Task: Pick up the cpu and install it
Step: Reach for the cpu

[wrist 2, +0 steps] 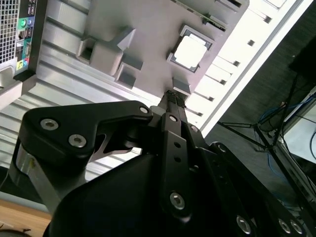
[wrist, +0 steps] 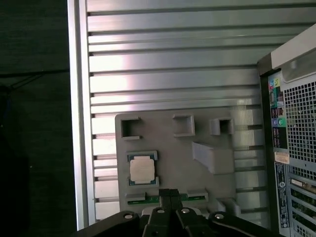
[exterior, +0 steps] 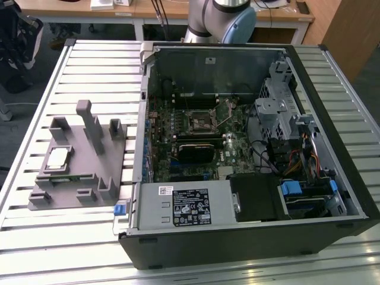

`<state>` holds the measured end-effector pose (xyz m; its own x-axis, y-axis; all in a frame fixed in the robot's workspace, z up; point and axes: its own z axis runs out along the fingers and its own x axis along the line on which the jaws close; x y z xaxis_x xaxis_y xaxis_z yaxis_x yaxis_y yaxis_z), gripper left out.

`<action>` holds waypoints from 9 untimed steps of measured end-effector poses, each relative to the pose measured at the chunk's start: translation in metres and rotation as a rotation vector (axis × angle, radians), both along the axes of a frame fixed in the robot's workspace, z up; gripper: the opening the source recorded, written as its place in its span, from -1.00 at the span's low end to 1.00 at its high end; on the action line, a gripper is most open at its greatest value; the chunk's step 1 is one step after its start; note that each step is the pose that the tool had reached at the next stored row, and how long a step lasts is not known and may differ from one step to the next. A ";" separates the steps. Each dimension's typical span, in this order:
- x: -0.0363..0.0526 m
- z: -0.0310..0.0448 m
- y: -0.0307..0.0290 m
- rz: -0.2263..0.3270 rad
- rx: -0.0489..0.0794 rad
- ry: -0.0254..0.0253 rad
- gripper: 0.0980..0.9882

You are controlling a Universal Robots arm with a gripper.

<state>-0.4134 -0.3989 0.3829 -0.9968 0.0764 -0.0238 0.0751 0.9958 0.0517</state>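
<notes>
The cpu point(exterior: 57, 157), a small flat square with a silver-white top, lies in a square recess of the grey holder point(exterior: 89, 172) on the slatted table, at the exterior view's left. Both wrist views look down on the cpu point(wrist 2: 190, 52) point(wrist: 142, 170) from well above. My gripper point(wrist 2: 170, 96) point(wrist: 169, 192) hangs over the holder's edge a short way beside the cpu. Its black fingers are pressed together with nothing between them. The black-framed socket point(exterior: 200, 122) sits open on the motherboard inside the case.
The open computer case point(exterior: 249, 148) lies on its side at the exterior view's right, with drive cages and cables. A green memory stick point(wrist: 190, 197) lies in the holder next to the cpu. Upright grey posts point(exterior: 90, 122) rise from the holder. The table edge point(wrist: 79, 123) borders dark floor.
</notes>
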 end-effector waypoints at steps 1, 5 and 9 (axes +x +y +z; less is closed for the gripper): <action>-0.0028 -0.0001 0.0000 0.000 0.000 0.0004 -0.98; -0.0137 -0.0013 0.0000 0.000 0.001 0.0013 -0.98; -0.0218 -0.0018 0.0000 0.000 0.001 0.0032 -0.98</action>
